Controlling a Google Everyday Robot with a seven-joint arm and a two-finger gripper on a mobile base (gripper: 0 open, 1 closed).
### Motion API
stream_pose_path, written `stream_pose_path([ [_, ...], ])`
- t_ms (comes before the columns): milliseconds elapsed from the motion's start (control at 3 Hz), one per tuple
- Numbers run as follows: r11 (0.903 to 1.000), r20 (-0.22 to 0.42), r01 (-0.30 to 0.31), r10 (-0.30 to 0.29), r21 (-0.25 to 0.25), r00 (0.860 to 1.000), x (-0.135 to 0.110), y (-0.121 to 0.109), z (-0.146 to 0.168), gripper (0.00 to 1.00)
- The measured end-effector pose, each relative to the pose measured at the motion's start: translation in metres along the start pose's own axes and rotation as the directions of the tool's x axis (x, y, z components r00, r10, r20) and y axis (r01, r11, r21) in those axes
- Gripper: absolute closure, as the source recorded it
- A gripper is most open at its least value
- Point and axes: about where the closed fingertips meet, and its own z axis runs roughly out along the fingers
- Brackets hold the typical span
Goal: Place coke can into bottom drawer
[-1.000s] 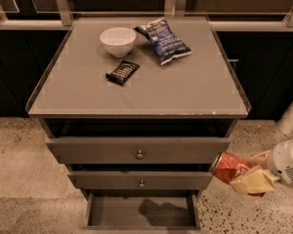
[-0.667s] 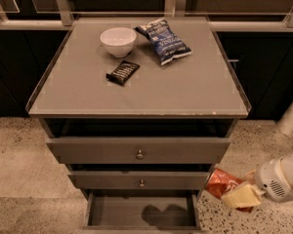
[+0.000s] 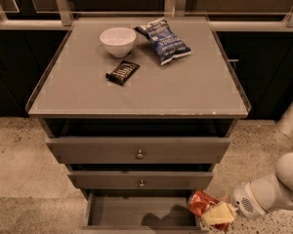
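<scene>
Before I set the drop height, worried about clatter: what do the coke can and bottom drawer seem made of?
The coke can, gripped by the tool at the right front corner of the bottom drawer, looks like thin painted metal: glossy red, seemingly creased skin. The drawer looks like matte grey painted board or laminate: flat, no shine; which, unclear.

No legible text; print on chip bag [image 3: 162,40] and on can [image 3: 200,202], gripped by end effector [image 3: 214,213] lower right, unreadable

Office kitchenette: snack-strewn cabinet [image 3: 185,91]; gripper [image 3: 212,212] bottom-right
</scene>
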Motion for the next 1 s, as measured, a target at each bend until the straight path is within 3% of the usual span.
stream_pose_path([
  [333, 1.0, 0.0, -0.004, 0.004, -0.002, 1.0, 0.0, -0.001, 0.001, 1.0],
  [667, 0.9963, -0.014, -0.023, 0.022, -0.082, 1.0, -0.023, -0.026, 0.075, 1.0],
  [1000, 0.9963, -0.014, -0.024, 0.023, -0.083, 1.0, -0.023, -0.026, 0.075, 1.0],
])
